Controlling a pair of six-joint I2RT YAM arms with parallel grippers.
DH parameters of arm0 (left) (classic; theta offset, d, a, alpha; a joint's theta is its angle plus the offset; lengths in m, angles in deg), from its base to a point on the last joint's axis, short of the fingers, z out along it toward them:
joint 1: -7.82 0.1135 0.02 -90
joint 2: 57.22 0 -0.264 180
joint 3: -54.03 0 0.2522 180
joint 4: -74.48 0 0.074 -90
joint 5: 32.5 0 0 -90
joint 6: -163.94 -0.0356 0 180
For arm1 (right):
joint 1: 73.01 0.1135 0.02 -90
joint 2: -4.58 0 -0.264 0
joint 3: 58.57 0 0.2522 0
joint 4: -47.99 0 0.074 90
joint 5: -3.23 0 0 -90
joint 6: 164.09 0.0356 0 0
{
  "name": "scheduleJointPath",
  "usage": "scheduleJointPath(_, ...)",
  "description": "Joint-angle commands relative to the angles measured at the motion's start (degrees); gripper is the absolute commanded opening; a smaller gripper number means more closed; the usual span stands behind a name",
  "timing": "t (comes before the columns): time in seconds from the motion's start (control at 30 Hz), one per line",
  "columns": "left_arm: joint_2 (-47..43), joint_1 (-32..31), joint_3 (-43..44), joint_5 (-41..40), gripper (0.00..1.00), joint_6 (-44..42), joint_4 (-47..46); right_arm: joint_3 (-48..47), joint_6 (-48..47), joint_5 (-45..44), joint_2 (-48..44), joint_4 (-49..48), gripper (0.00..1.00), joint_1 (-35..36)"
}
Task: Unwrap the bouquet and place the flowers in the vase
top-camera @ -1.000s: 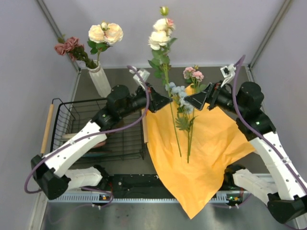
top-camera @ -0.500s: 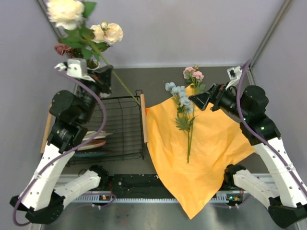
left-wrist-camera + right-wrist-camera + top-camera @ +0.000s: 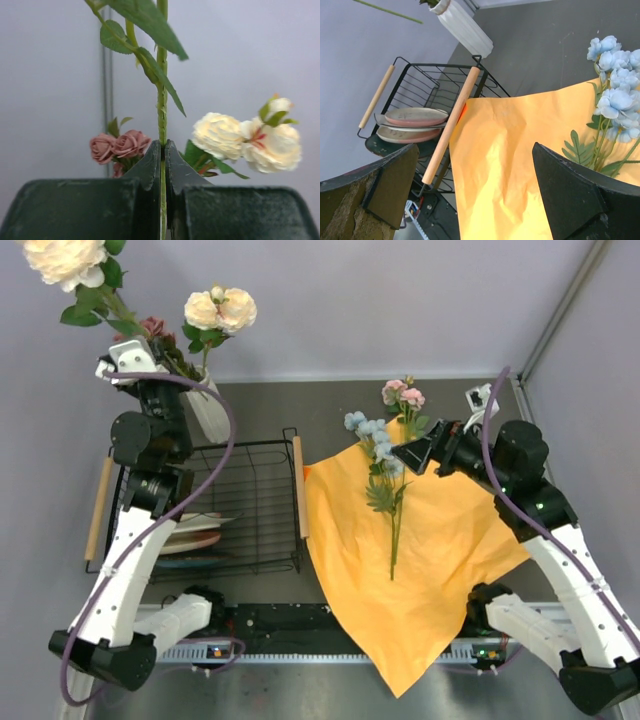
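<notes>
The orange wrap [image 3: 430,560] of the bouquet lies spread open on the table. Blue flowers [image 3: 372,435] and a small pink stem [image 3: 402,393] lie on its far edge. My left gripper [image 3: 168,360] is raised at the far left, shut on the green stem [image 3: 162,100] of a cream rose [image 3: 62,258], just above the white ribbed vase [image 3: 212,412]. The vase holds cream roses [image 3: 245,140] and mauve roses [image 3: 120,146]. My right gripper [image 3: 405,452] hangs open over the wrap [image 3: 510,150], beside the blue flowers [image 3: 617,95], holding nothing.
A black wire dish rack [image 3: 250,510] with wooden handles [image 3: 451,125] and stacked plates [image 3: 415,117] stands left of the wrap, right in front of the vase [image 3: 462,25]. Grey walls close in the left, back and right sides.
My left arm carried the cream rose stem from over the wrap to the far left, and it now holds it upright above the vase. The right gripper has barely moved.
</notes>
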Motion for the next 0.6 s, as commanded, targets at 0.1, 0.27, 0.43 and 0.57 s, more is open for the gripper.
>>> scheduleJointPath(0.1,4.6,7.9,-4.0,-5.0,0.00,-5.8,-21.9,0.9,-0.3,-0.5,-0.8,-0.5,0.98,0.2)
scheduleJointPath(0.27,7.7,12.5,-3.1,-2.8,0.00,1.2,-22.7,1.2,-0.5,-0.4,-0.7,-0.1,0.98,0.2)
scheduleJointPath(0.43,11.0,15.0,-0.9,-0.9,0.00,5.7,-21.8,1.6,-0.5,-0.5,-0.8,0.1,0.98,0.2)
scheduleJointPath(0.57,11.8,15.1,1.4,0.4,0.00,6.8,-20.1,1.7,-0.5,-0.8,-0.8,0.4,0.98,0.1)
